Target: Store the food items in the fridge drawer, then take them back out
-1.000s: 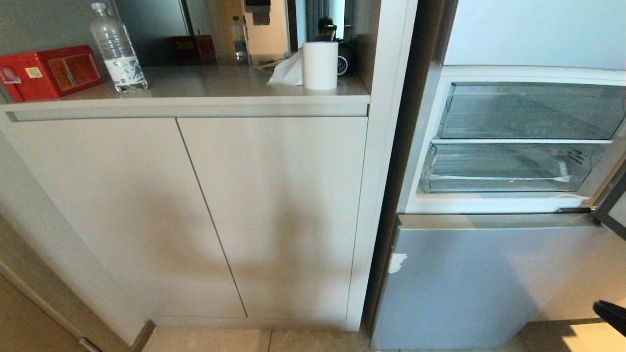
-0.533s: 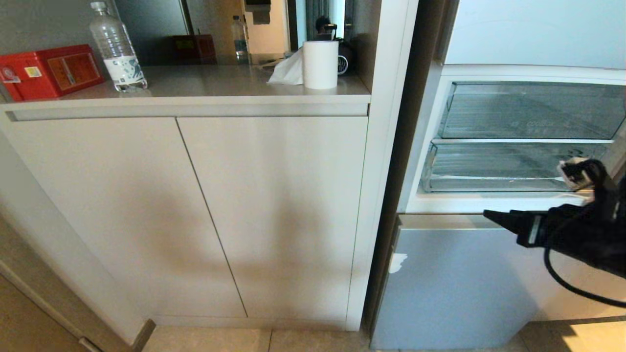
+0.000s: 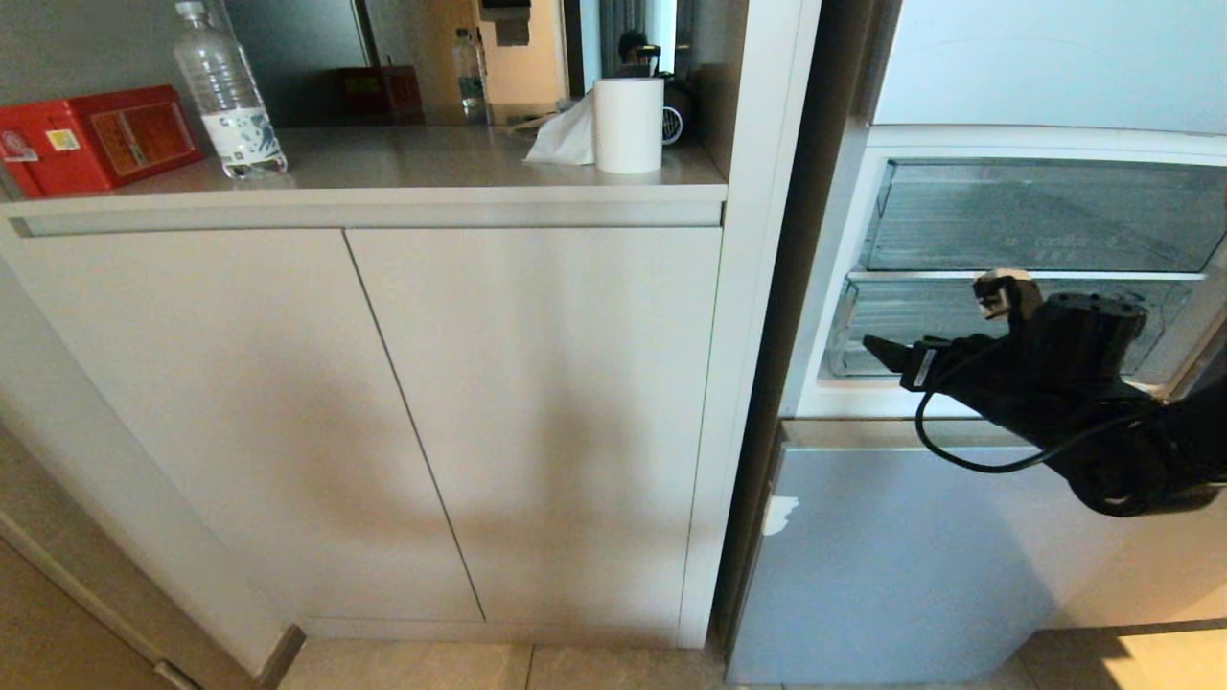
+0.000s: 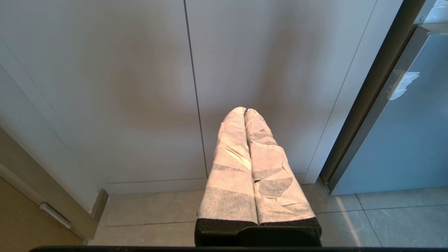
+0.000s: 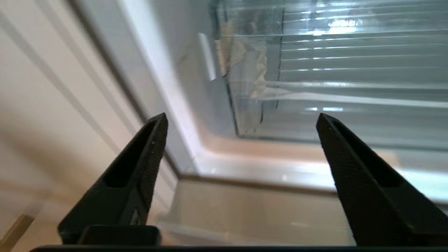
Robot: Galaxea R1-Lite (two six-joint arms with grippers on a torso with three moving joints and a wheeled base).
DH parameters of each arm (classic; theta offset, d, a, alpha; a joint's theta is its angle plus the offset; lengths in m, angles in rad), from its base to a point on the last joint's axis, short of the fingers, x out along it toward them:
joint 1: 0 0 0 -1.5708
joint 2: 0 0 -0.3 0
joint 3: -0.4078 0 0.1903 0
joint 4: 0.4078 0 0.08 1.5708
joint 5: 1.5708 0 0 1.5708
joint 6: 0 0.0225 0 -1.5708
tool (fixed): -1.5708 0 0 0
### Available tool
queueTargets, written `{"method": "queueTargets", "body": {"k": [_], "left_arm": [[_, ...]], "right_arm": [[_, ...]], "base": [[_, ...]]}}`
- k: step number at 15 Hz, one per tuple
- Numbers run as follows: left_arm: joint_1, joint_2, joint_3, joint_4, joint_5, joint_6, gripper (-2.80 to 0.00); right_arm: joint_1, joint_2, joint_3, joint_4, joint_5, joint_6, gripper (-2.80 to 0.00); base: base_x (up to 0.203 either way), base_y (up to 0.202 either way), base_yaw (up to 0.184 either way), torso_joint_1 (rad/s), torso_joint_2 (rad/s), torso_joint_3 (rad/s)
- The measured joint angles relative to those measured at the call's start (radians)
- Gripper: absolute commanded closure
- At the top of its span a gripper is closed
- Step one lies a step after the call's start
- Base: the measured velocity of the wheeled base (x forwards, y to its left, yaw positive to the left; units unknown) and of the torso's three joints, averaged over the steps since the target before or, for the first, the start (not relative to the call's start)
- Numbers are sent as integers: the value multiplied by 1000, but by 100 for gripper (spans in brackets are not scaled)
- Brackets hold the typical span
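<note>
The fridge [image 3: 911, 556] stands on the right with its middle compartment open. Two clear bins sit inside; the lower one with the stepped front is the fridge drawer [image 3: 911, 307], pushed in. My right gripper [image 3: 887, 350] hovers level just in front of the drawer's lower left corner, pointing left. The right wrist view shows this gripper [image 5: 241, 115] open with nothing between its black fingers, and the ribbed drawer [image 5: 350, 70] just beyond. No food items are in view. My left gripper [image 4: 245, 110], wrapped in white tape, is shut and parked low before the cabinet doors.
Beige cabinets [image 3: 431, 412] fill the left. On their counter stand a water bottle [image 3: 228, 96], a red box [image 3: 96, 139] and a white paper roll [image 3: 628, 125]. The upper clear bin [image 3: 1045, 216] sits above the drawer. A dark door edge [image 3: 1198, 379] shows at far right.
My right arm has moved level from the right, inward and to the left, to the front of the lower drawer. The left arm has not moved.
</note>
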Motion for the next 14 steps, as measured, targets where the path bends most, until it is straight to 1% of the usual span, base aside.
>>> {"method": "queueTargets", "body": {"k": [3, 6, 9, 14], "left_arm": [[0, 0, 0, 0, 0, 0, 0], [0, 0, 0, 0, 0, 0, 0], [0, 0, 0, 0, 0, 0, 0], [0, 0, 0, 0, 0, 0, 0]], "right_arm": [[0, 101, -117, -1, -20, 1, -280], [0, 170, -196, -1, -42, 3, -280], [0, 195, -234, 3, -46, 8, -280], [3, 204, -252, -1, -58, 6, -280]], "base": [[0, 0, 0, 0, 0, 0], [0, 0, 0, 0, 0, 0], [0, 0, 0, 0, 0, 0], [0, 0, 0, 0, 0, 0]]}}
